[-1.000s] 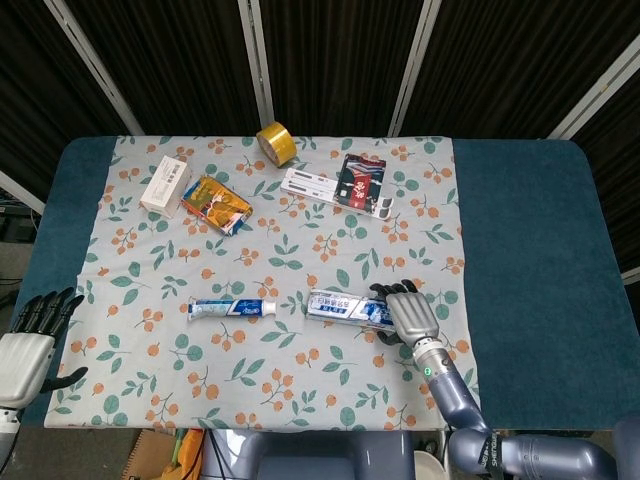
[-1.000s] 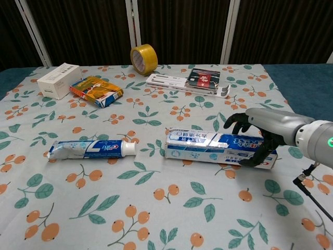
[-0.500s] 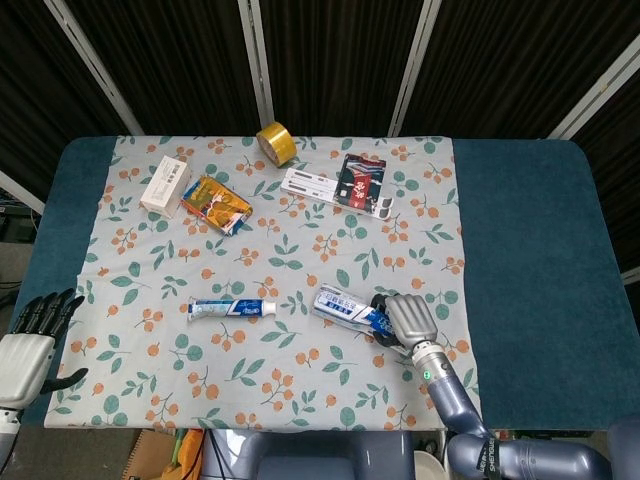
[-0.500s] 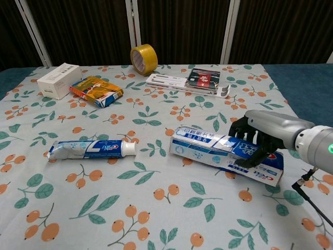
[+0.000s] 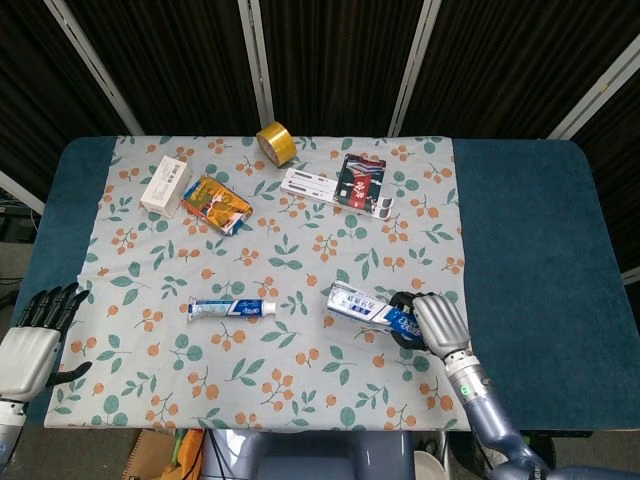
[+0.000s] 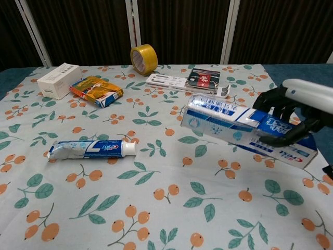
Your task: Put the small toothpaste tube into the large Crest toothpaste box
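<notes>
The small toothpaste tube [image 5: 232, 308] [image 6: 92, 149] lies flat on the floral cloth, its white cap pointing right. My right hand [image 5: 434, 323] [image 6: 294, 113] grips the right end of the large Crest toothpaste box [image 5: 369, 310] [image 6: 244, 127] and holds it in the air, tilted, with its left end raised and pointing toward the tube. My left hand [image 5: 32, 335] hovers at the near left table edge with its fingers spread and nothing in them; only the head view shows it.
Along the far side lie a white box [image 6: 58, 79], an orange packet [image 6: 95, 90], a yellow tape roll [image 6: 143, 59] and a toothbrush pack [image 6: 190, 82]. The floral cloth [image 5: 280, 240] covers the blue table [image 5: 530, 240].
My right hand has lifted the Crest box off the cloth and carried it up and slightly right, tilting it. The tube and my left hand stay in place.
</notes>
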Controlling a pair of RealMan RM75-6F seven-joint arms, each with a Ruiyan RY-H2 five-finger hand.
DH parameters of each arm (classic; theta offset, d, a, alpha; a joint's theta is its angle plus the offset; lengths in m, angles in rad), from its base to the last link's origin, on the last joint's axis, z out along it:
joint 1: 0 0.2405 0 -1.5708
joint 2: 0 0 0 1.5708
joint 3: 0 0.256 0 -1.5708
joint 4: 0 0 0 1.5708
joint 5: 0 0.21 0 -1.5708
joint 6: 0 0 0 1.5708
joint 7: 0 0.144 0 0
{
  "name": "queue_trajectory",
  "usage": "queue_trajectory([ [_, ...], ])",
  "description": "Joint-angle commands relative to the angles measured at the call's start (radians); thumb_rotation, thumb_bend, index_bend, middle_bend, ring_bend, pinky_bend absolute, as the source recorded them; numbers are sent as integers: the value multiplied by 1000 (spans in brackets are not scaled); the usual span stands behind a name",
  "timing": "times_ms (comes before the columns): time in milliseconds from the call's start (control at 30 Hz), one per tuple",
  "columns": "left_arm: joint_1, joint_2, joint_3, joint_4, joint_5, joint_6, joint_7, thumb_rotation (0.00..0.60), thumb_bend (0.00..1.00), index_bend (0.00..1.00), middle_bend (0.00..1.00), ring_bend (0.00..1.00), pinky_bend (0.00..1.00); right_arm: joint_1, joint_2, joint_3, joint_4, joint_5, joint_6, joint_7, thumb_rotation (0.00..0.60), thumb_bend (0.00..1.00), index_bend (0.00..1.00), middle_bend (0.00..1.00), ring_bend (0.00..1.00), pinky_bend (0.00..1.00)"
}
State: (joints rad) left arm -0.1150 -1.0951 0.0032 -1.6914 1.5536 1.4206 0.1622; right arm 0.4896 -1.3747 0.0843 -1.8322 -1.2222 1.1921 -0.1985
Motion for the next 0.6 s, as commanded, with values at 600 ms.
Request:
queue_trajectory([
  [600,-321,-220,-168,-54,-291,-334,456,600,128,281,312,269,375,-102,189,-34,-53,-237,115,156,600,371,528,576,498,458],
])
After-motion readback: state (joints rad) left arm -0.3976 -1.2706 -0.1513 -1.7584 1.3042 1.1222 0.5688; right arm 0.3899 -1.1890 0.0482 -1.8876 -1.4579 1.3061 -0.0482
